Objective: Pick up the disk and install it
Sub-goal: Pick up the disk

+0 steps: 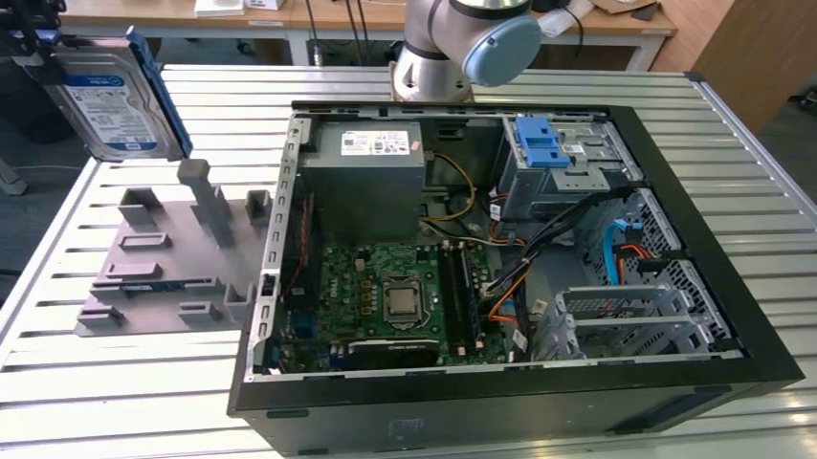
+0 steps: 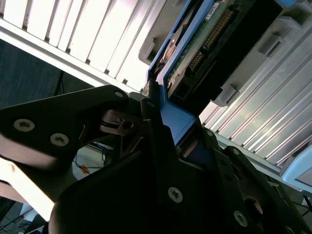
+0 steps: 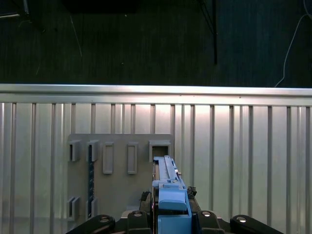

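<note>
The disk (image 1: 113, 100) is held upright in the air at about ten o'clock in the exterior view, pinched at its upper end by the hand (image 2: 163, 114), whose fingers are pressed together on the blue bracket rather than on the metal body. From such a narrow plastic hold, a slip or a swing is judged possible, and a fall would be taken by the grey fixture (image 1: 153, 258) directly beneath or by the hard counter (image 1: 128, 382). The disk is well apart from the blue-latched drive cage (image 1: 562, 158), seated at about one o'clock inside the open computer case (image 1: 715, 239). The case wall could be struck on the way across, and the loose cables (image 1: 562, 225) draped just below the cage could be snagged or trapped if the disk is brought in tilted. The counter is built of ribbed metal slats with grooves between them, so a dropped part could be caught on an edge. Beyond the counter's edge, a dark floor (image 3: 146, 44) is seen in the first wrist view, with a few cords trailed across it.
</note>
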`<state>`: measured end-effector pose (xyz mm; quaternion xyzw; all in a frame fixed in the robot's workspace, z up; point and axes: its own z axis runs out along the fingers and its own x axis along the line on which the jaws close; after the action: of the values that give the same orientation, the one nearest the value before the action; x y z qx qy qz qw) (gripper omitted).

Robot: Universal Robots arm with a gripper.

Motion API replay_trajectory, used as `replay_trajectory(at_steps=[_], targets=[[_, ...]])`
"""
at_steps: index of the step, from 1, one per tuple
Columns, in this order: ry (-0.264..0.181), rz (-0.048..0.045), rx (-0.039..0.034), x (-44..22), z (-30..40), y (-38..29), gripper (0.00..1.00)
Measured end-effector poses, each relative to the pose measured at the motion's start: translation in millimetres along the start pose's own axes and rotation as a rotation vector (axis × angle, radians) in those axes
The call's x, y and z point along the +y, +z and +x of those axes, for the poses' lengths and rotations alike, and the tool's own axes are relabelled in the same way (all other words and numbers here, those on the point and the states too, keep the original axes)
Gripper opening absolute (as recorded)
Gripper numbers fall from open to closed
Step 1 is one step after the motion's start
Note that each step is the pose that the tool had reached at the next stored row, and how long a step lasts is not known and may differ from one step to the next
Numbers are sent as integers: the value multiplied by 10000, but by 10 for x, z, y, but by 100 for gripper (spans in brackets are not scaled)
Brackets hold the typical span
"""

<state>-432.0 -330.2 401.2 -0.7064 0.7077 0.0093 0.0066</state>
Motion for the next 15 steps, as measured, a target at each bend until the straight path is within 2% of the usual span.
replay_trajectory(at_steps=[15], targets=[[0,-1,0,0,-1,-35,36]])
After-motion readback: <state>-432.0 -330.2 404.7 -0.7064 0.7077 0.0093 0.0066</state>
